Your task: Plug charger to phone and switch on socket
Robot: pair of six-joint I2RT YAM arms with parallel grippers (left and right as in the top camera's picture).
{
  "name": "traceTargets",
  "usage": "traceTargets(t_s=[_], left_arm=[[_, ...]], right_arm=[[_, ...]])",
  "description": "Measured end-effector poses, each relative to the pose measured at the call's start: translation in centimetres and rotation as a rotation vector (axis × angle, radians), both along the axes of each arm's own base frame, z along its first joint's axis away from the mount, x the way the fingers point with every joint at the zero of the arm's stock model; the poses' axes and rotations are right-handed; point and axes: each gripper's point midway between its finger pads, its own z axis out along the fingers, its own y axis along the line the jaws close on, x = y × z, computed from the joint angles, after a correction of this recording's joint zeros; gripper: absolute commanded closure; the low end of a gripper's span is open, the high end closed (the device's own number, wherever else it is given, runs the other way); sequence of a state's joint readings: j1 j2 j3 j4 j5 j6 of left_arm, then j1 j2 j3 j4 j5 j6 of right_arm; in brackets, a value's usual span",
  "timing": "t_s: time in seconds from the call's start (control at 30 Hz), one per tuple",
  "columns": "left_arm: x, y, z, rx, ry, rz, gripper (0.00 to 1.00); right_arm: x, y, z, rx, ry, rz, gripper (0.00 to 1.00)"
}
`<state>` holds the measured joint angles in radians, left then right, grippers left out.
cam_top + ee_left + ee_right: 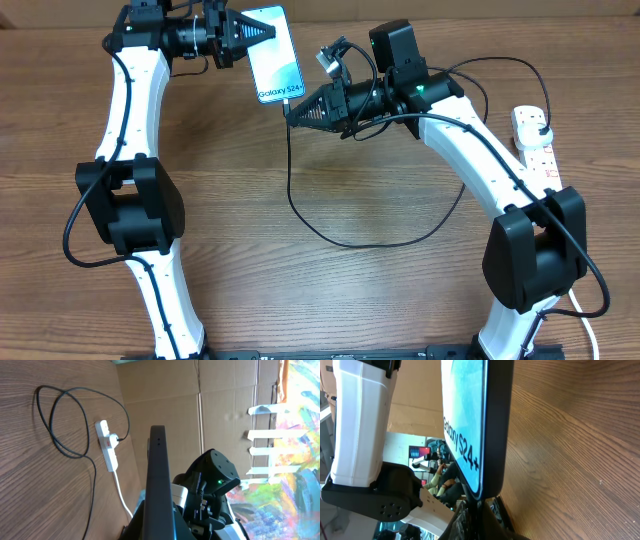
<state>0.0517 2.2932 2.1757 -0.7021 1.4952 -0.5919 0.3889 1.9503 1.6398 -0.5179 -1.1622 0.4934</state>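
Note:
The phone (pixel 272 55), with a light blue screen reading "Galaxy S24+", is held off the table at the back by my left gripper (pixel 255 33), which is shut on its top end. In the left wrist view the phone shows edge-on (pixel 158 480). My right gripper (pixel 293 108) is shut on the charger's connector tip, pressed against the phone's bottom edge (pixel 479 495). The charger cable (pixel 330 235) loops across the table to its white plug (pixel 541 129), which sits in the white socket strip (pixel 538 155) at the right. The strip also shows in the left wrist view (pixel 108 450).
The wooden table (pixel 300 300) carries only the cable loop and the strip. The strip's thick white cord (pixel 121 495) runs toward the right arm's base. A cardboard wall (pixel 225 390) stands behind the table.

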Motion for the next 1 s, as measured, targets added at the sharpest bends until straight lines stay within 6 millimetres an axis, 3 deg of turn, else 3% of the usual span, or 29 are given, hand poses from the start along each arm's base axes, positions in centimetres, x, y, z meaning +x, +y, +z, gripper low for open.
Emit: traceTargets(t_s=[1.0], left_arm=[[0.00,0.00,0.00,0.000,0.000,0.000,0.96]], right_arm=[[0.13,0.38,-0.54,-0.031,-0.008,-0.019,0.96]])
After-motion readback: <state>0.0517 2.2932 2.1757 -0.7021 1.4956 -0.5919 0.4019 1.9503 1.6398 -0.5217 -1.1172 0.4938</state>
